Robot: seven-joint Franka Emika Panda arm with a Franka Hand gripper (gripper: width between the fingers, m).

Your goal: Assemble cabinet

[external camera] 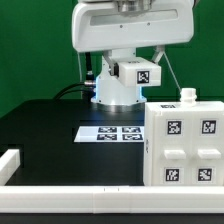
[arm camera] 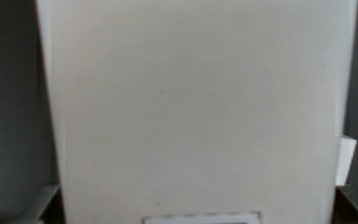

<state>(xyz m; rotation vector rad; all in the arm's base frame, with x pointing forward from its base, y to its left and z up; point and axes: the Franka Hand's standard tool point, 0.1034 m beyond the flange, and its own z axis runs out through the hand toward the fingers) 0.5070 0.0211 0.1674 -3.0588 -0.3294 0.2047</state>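
Note:
The cabinet (external camera: 184,143) is a big white boxy body with square tags. It stands on the black table at the exterior view's right and has a small white knob (external camera: 186,96) on top. My gripper (external camera: 133,62) hangs above the table's back, left of the cabinet and apart from it. It is shut on a white panel part (external camera: 136,72) that carries at least two tags. In the wrist view this panel (arm camera: 190,110) fills the picture between my dark fingers (arm camera: 28,207), and a tag edge shows low on it. The cabinet is out of the wrist view.
The marker board (external camera: 112,131) lies flat on the table below my gripper. A long low white bar (external camera: 70,194) runs along the front edge and turns up at the exterior view's left (external camera: 9,162). The arm's white base (external camera: 118,92) stands behind.

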